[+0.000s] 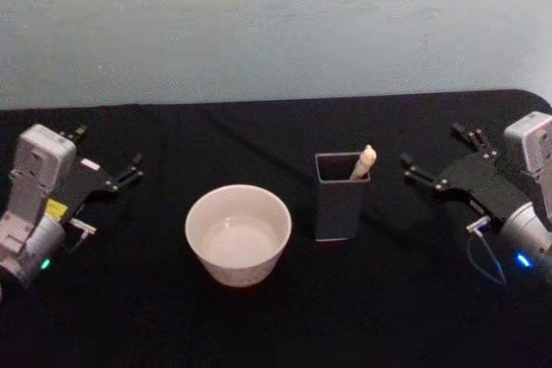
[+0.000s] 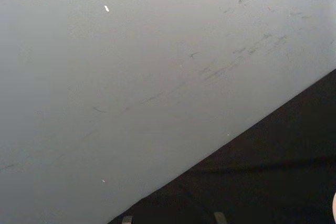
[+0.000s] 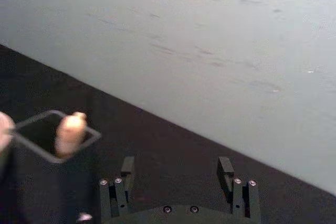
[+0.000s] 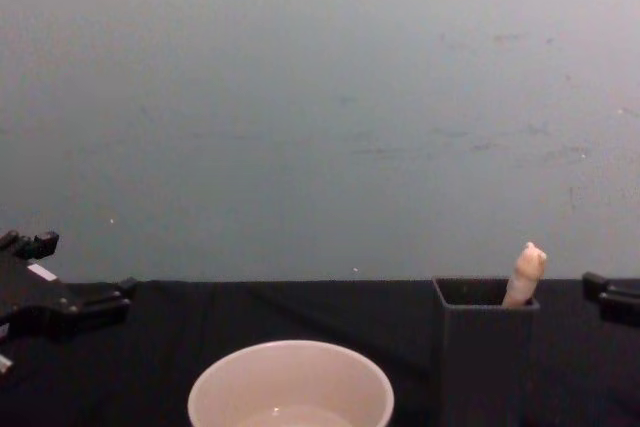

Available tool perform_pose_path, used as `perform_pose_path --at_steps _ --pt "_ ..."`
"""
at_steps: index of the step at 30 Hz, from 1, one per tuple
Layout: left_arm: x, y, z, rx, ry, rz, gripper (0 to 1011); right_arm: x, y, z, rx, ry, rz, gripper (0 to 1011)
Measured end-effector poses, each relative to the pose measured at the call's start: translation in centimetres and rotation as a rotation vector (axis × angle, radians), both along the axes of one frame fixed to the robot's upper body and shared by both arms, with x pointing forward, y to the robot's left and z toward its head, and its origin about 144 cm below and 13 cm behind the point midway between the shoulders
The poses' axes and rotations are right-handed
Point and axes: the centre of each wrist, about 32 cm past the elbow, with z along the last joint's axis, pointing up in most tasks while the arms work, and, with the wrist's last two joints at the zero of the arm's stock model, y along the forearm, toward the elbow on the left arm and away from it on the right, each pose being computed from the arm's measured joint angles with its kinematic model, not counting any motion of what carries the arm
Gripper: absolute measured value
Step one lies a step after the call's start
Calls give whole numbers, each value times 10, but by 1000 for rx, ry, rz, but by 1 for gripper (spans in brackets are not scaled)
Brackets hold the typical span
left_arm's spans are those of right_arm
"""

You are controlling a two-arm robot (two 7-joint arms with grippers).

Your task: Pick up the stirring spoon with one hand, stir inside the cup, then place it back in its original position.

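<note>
**Head view, left to right.** The left gripper, black-fingered on a pale grey wrist, rests over the black cloth-covered table near its left edge, jaws spread and empty. Well apart from it, left of centre, stands the wide, round cream-white cup, upright. Just beside the cup, not touching, stands the tall dark grey square holder. The stirring spoon stands inside it, leaning at the right rear corner; the pale beige knobby handle tip rises above the rim, and the bowl is hidden. The right gripper hangs right of the holder, apart from it, fingers parted and holding nothing. A pale grey-blue wall lies behind.
</note>
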Motion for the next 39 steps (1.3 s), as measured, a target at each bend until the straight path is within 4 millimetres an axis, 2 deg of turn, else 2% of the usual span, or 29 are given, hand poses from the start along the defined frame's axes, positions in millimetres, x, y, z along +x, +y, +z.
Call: perform_pose_path --at_steps 15,28,39 --pt "0 0 0 0 0 0 1001 -14 10 9 130 114 240 1002" --pt "0 0 0 0 0 0 1001 4 33 3 217 122 229 1002" --pt "0 0 0 0 0 0 1001 18 43 0 253 127 214 1002"
